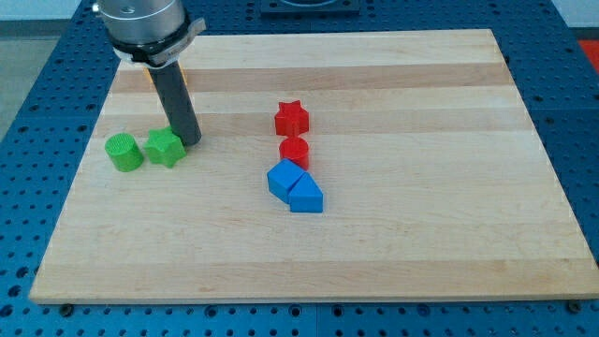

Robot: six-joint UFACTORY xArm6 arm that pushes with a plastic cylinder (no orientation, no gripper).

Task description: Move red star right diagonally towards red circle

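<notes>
The red star (pixel 291 118) lies near the board's middle. The red circle (pixel 294 152) sits just below it, nearly touching. My tip (pixel 191 141) rests on the board at the view's left, far left of the red star. It stands right beside the green star (pixel 165 147), at its upper right edge.
A green circle (pixel 124 152) lies left of the green star. Two blue blocks (pixel 294 187) sit together just below the red circle. An orange block (pixel 183 79) is mostly hidden behind the rod at the upper left. The wooden board (pixel 421 187) ends at blue pegboard all round.
</notes>
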